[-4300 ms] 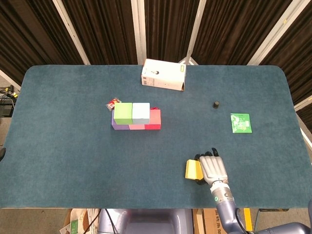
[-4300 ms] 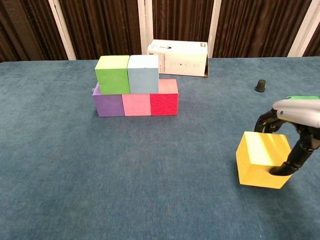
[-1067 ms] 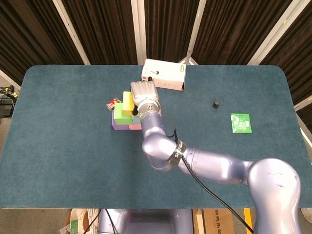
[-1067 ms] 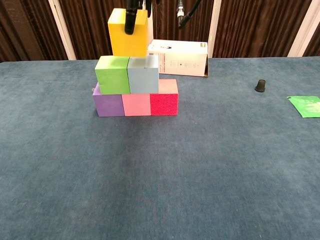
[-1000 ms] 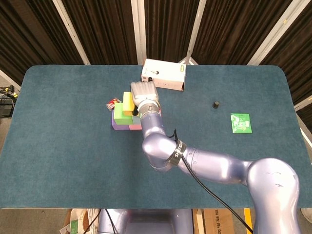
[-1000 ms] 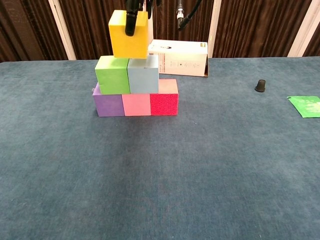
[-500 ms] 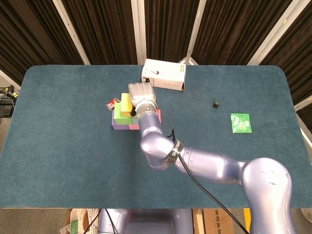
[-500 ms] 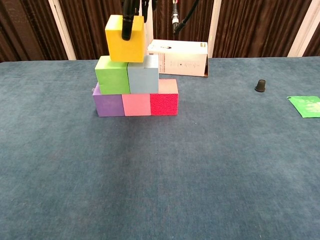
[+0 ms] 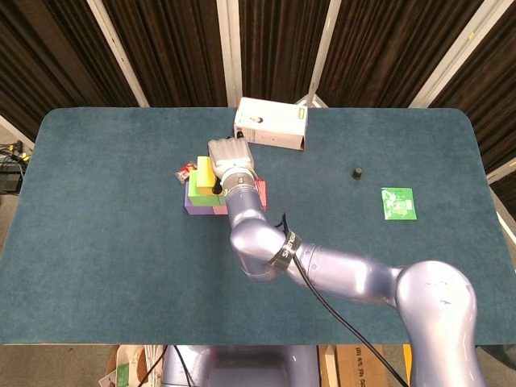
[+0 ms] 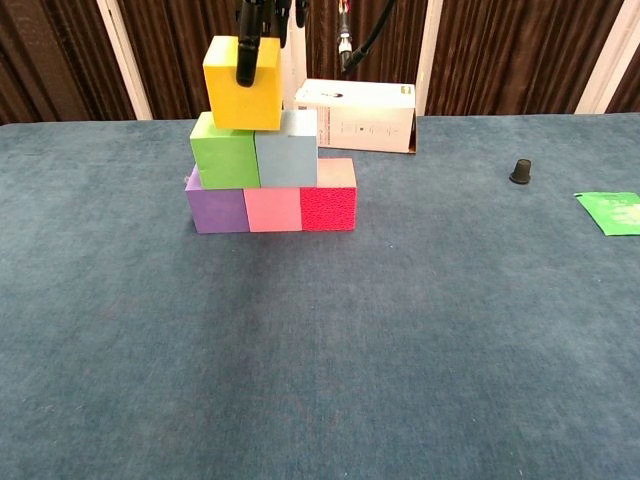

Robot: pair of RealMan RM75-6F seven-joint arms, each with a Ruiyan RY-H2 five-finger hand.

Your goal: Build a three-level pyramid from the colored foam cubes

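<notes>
Yellow foam is the piece in play: the yellow cube (image 10: 242,83) sits at or just above the seam between the green cube (image 10: 225,151) and the light blue cube (image 10: 287,148), pinched by the right hand (image 9: 231,156), with one dark finger running down its front face in the chest view. That hand grasps the cube from above, its arm arching in from the right side of the surface (image 9: 97,242). The left hand shows in neither view.

Below, the bottom row is complete — purple cube (image 10: 216,210), pink cube (image 10: 272,209) and red cube (image 10: 328,206) side by side, touching. The yellow cube looks shifted a little toward the green side rather than centred on the seam, and whether its underside is already in contact I cannot tell for sure.

To finish this step well, I would judge the cube needs a slight nudge toward the blue side so it bears on both supports evenly, then a gentle settle straight down. Foam gives under pressure, so pressing hard risks spreading the two middle cubes apart. The fingers should open slowly and lift vertically — any sideways drag, especially from the finger on the front face, could pull the light cube off or twist it.

A white box (image 10: 355,115) stands just behind the stack, so the retreat is best made upward.
</notes>
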